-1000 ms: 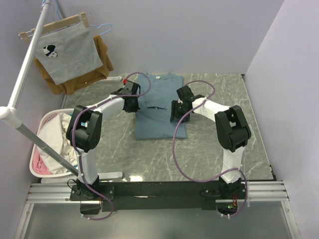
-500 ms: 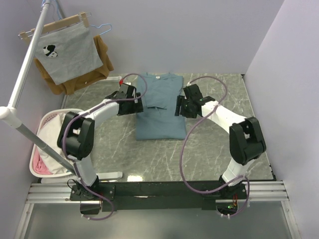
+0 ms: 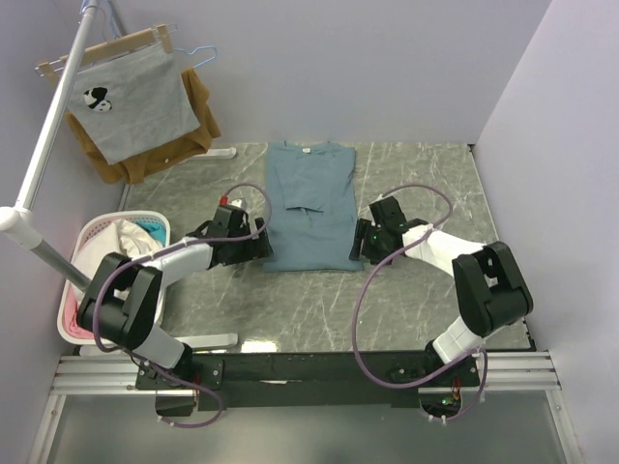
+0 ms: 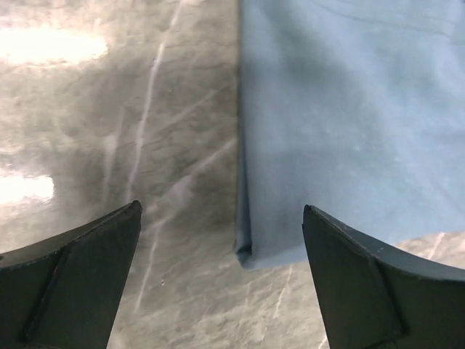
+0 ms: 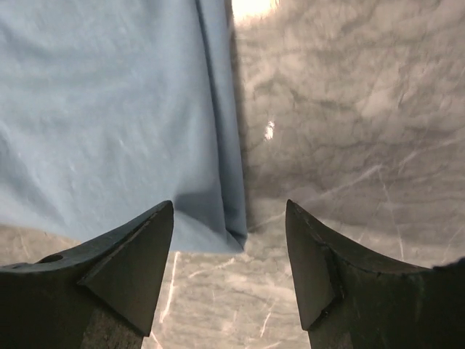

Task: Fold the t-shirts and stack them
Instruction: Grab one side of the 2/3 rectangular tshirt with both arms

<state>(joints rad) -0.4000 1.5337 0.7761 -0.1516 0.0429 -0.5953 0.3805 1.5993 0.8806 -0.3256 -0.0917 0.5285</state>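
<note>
— Where's the t-shirt (image 3: 309, 203)?
— Flat in the middle of the counter (image 3: 426, 174), sides folded in, a long strip with its collar at the far end.
— And the claws?
— The left claw (image 4: 221, 209) is spread wide over the near left corner. The right claw (image 5: 229, 204) stands parted over the near right corner. Both are empty.
— Which step, then?
— The end-to-end fold, I'd say. Each claw must pinch its hem corner and carry it toward the collar.
</note>
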